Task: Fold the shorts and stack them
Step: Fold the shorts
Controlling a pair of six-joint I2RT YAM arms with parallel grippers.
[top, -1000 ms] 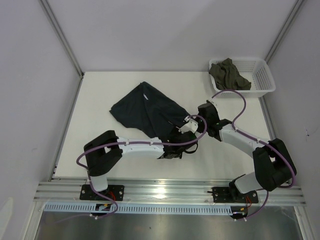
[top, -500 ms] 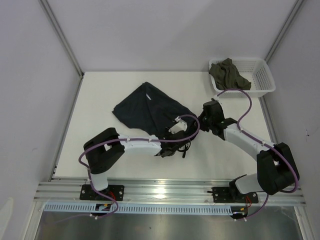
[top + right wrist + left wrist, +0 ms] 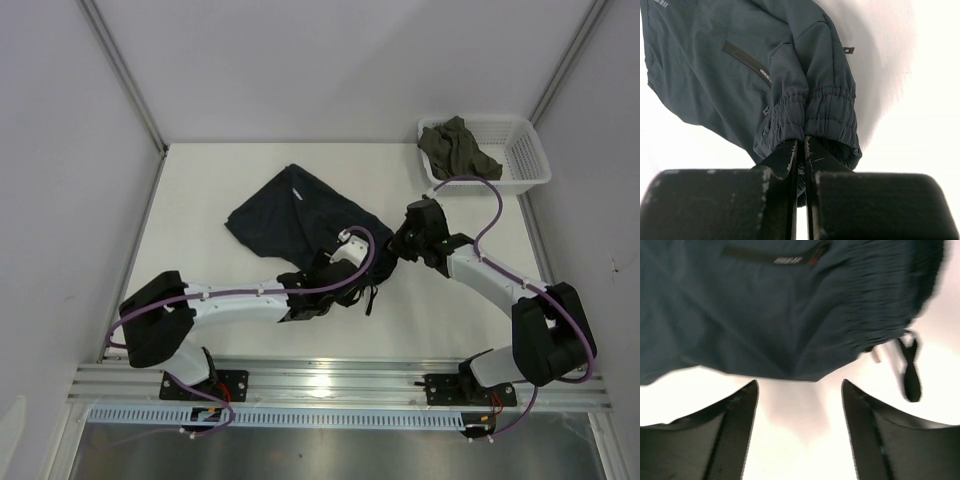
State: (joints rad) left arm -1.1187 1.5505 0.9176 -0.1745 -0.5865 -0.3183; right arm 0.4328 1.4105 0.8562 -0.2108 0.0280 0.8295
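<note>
Toward 8 o'clock the left arm's elbow has swung out; the left tool (image 3: 800,387) hangs apart over bare bench (image 3: 190,190) by the shorts (image 3: 295,215). These lie mid-bench, long axis 10-to-4 o'clock, waistband (image 3: 832,117) at 4, clamped in the right tool (image 3: 800,145). Flattening seems underway; next, left must pinch the waistband too.

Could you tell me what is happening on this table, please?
The dark teal shorts lie crumpled on the table, not yet folded. The right gripper is shut on their elastic waistband. The left gripper is open, just short of the shorts' edge, holding nothing. An olive garment sits in the white basket at the back right.
</note>
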